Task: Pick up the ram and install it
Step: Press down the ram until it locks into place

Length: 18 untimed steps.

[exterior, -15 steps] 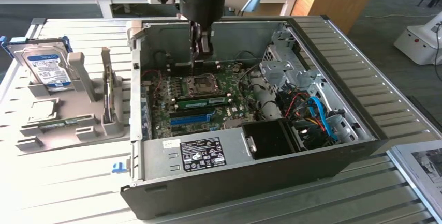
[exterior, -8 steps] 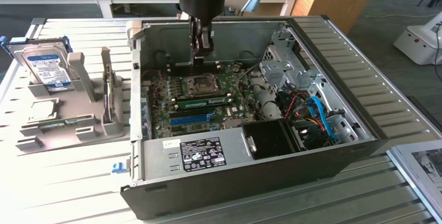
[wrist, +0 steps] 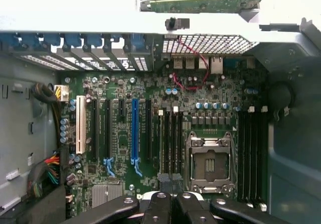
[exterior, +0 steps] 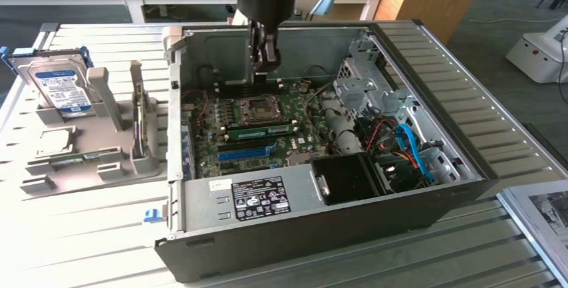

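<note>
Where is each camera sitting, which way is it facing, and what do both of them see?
Exterior view: off the arm, raised, looking down at an angle on the open computer case on the slatted table; the arm's gripper hangs inside the case, shut.
Wrist view: on the wrist, looking straight down at the motherboard; the gripper shows at the picture's edge.
Shared: the motherboard, its empty CPU socket and blue slot strip.
</note>
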Each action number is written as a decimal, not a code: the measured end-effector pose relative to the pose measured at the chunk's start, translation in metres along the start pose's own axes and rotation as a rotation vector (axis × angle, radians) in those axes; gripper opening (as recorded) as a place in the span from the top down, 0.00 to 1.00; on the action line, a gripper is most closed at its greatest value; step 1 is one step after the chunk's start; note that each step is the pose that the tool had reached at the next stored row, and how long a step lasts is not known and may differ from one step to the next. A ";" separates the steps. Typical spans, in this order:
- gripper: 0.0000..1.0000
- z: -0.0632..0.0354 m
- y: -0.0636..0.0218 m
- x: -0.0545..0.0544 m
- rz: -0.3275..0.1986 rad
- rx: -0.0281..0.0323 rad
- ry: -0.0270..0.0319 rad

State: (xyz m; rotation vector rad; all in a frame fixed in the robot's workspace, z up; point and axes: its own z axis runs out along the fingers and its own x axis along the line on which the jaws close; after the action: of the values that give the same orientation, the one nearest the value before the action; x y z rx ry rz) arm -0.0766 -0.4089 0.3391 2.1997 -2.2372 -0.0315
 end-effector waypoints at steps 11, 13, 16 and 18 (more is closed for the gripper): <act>0.90 -0.0004 -0.0225 0.000 0.000 -0.0014 0.0000; 0.90 -0.0004 -0.0233 0.000 0.000 -0.0014 0.0000; 0.90 -0.0004 -0.0233 0.000 0.000 -0.0014 0.0000; 0.90 -0.0004 -0.0233 0.000 0.000 -0.0014 0.0000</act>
State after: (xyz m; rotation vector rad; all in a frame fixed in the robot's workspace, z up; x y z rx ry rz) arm -0.0532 -0.4089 0.3391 2.1990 -2.2365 -0.0331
